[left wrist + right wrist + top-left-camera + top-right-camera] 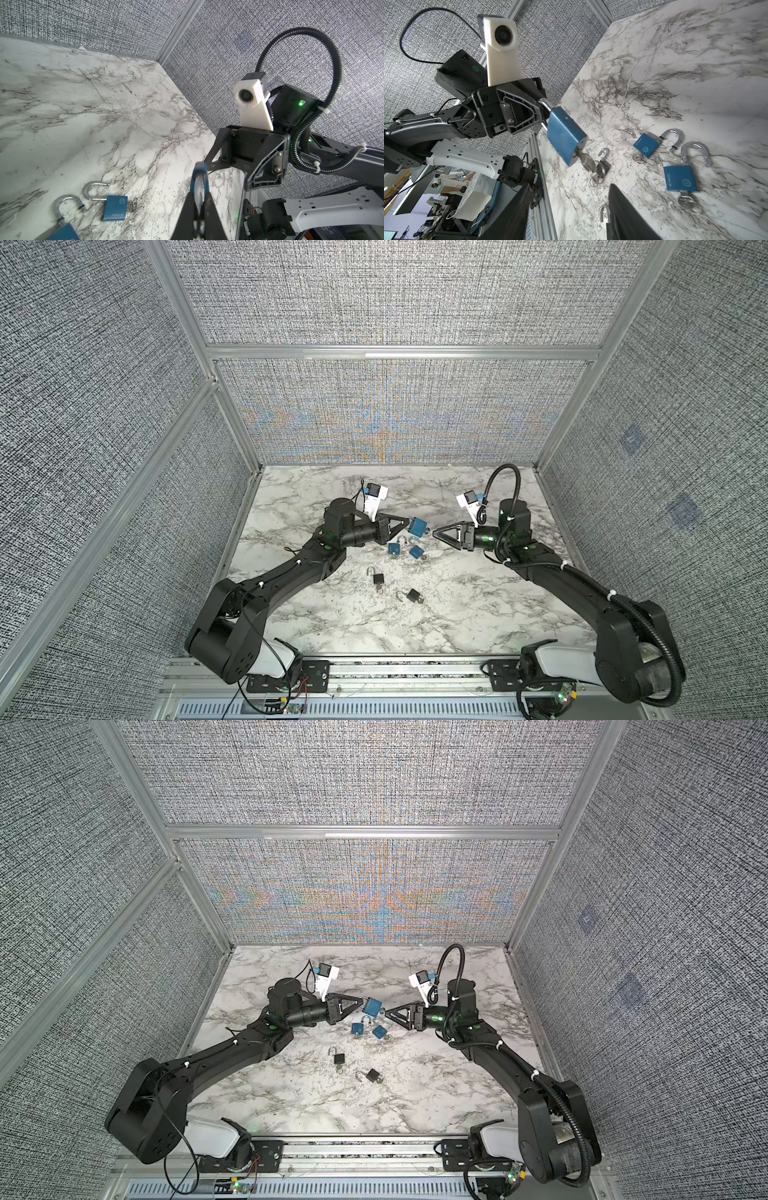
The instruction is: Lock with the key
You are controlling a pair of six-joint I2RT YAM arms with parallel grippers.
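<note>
The left gripper [543, 109] is clamped on the silver shackle [545, 102] of a blue rectangular metal padlock [564, 135], holding it in the air above the white marble tabletop [695, 93]. A silver key [585, 163] sits in its keyhole. The right gripper [569, 187] stands with its jaws parted just short of the key, touching nothing.

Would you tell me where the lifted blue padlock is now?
In both top views the blue padlock hangs mid-table, gripped by its shackle in the left gripper, near two blue padlocks lying on the marble; the open right gripper faces it.
</note>
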